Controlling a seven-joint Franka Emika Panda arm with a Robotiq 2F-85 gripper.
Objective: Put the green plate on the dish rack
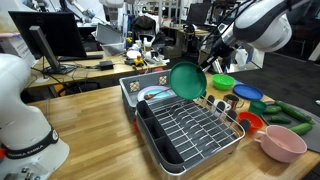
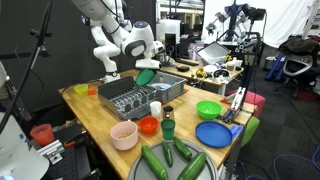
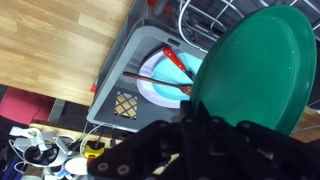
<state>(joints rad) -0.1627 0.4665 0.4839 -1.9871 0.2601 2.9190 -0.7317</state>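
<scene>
Above the dish rack [image 1: 195, 125], the pincer [image 3: 192, 115] is clamping the green plate [image 3: 262, 70] by its rim, holding it tilted on edge. It is looking light, stiff and slick, so a firm rim pinch is suiting it.
</scene>
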